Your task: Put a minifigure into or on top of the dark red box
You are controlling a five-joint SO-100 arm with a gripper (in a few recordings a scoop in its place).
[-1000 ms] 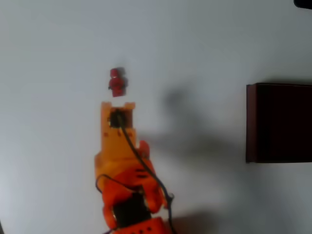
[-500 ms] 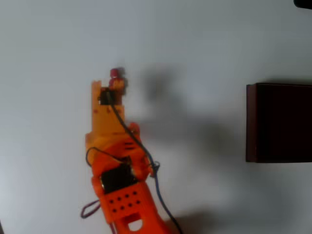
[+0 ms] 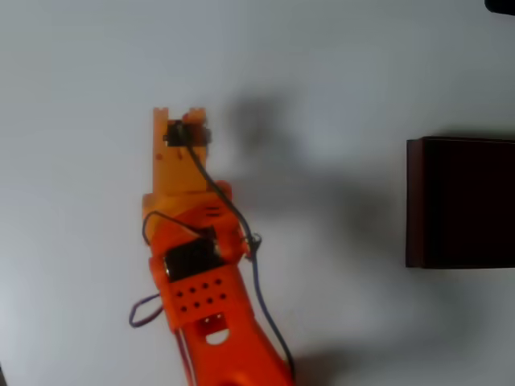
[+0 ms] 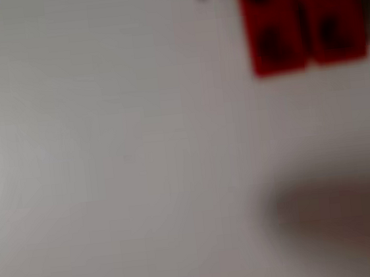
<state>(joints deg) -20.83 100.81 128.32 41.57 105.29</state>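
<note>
On the white table (image 3: 80,80), the orange gripper (image 3: 181,117) sat over the minifigure (image 4: 304,23), whose red legs showed blurred in the wrist view. Its fingers were partly open. The figure looked light, rigid and slick; gripping across the torso seemed safest. The dark red box (image 3: 463,203) stood well apart at the right.

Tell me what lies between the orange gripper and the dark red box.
Nothing solid: in the overhead view the white table between the gripper and the dark red box is bare, crossed by soft grey shadows.
</note>
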